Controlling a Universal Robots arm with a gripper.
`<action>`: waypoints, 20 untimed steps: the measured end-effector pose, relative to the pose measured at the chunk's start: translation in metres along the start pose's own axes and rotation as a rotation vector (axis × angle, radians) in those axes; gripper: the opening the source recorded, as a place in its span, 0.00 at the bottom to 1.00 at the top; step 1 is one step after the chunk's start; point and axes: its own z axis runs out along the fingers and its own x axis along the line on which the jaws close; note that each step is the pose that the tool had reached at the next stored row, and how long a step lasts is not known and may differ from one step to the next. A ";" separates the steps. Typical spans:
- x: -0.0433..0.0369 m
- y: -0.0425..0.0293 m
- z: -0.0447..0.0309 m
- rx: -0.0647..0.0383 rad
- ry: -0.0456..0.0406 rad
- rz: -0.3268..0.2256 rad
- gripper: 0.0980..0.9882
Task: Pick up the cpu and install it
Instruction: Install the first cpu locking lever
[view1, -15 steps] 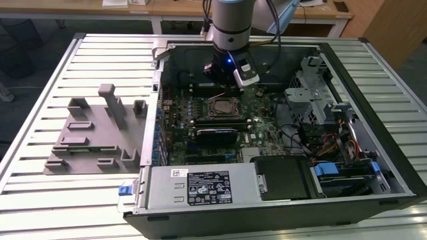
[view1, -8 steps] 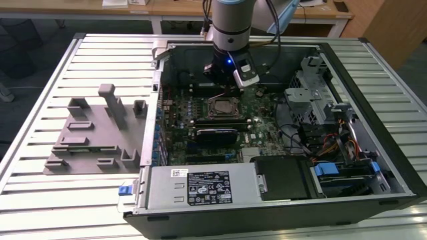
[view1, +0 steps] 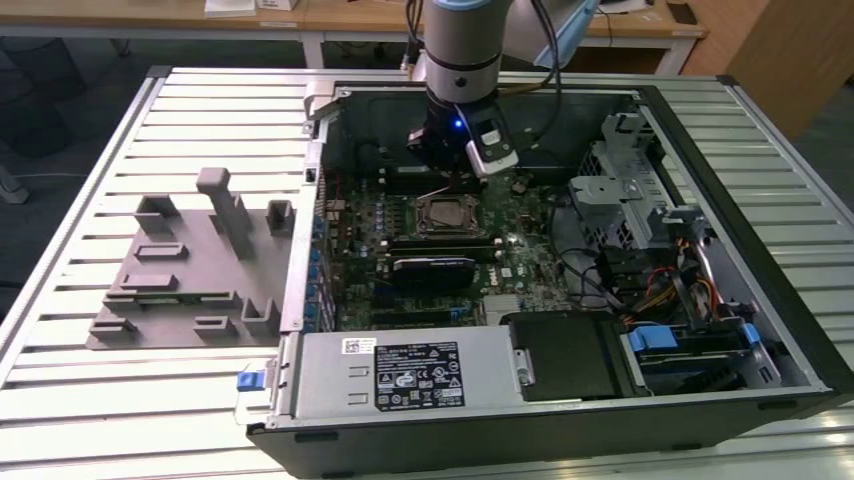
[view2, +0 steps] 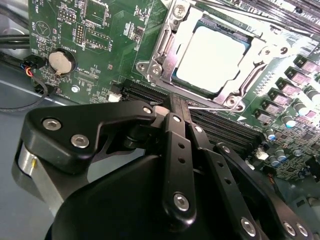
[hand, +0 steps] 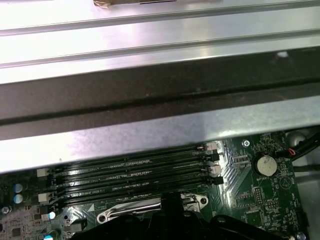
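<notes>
In the exterior view the gripper (view1: 451, 172) hangs inside the open computer case (view1: 747, 230), just above the memory slots and beside the CPU socket (view1: 446, 214). The case lies on a slatted metal table (view1: 80, 200) with a grey fixture (view1: 187, 265) nearby; wooden desks stand behind.

In the second wrist view the jaws are together, holding nothing. The cpu (view2: 210, 52) sits seated in its socket frame, just ahead of them. Judging by that, any descent should stay square to the frame.

In the first wrist view the memory slots (hand: 130, 175) lie just beyond the jaws.

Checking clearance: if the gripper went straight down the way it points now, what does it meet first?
Likely the memory slots beside the socket: the gripper tips sit just above them, short of the seated cpu. Depth is unclear.
</notes>
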 end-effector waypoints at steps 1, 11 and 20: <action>0.0000 0.0000 0.0001 0.000 -0.0003 0.001 0.01; 0.0012 -0.0004 0.0018 0.000 -0.0153 0.020 0.01; 0.0065 0.0007 0.0036 0.000 -0.0294 0.042 0.01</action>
